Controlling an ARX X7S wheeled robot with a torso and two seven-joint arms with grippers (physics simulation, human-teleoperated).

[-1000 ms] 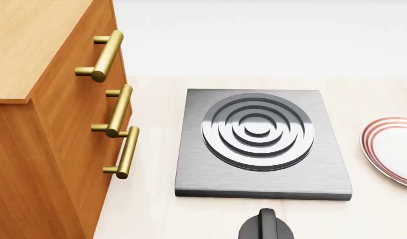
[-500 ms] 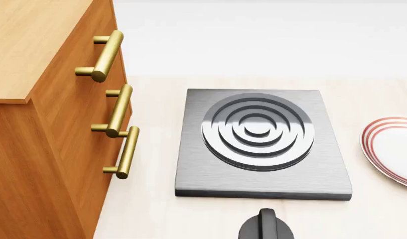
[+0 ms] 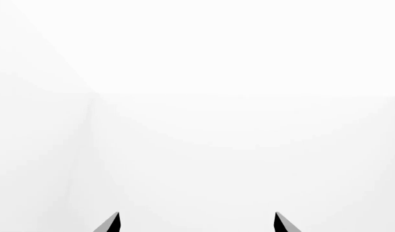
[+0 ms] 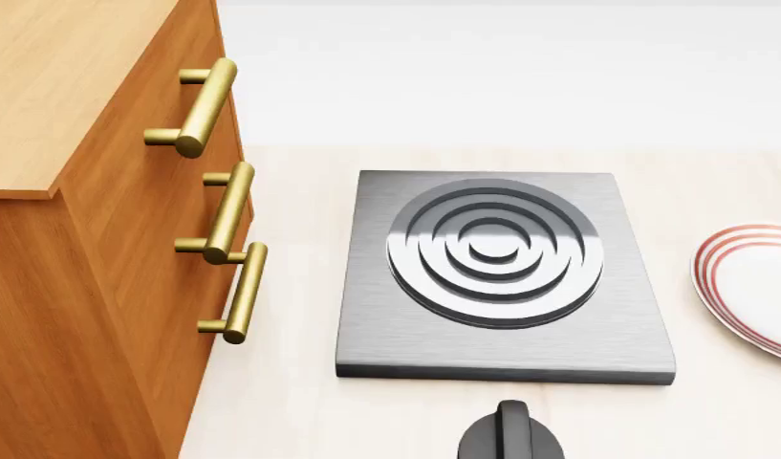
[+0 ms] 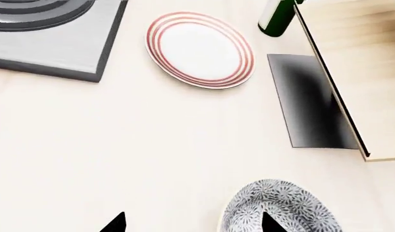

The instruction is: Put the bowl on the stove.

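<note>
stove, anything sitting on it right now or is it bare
Bare. The head view shows the stove with its burner rings uncovered; the bowl sits on the counter by the right claw.

The head camera looks steeply down at the stove (image 4: 505, 273) on the countertop (image 4: 301, 402), the right wrist camera looks down from higher over the counter, sharing the stove's corner and the plate (image 5: 200, 49), while the left wrist camera faces only blank white.
</note>
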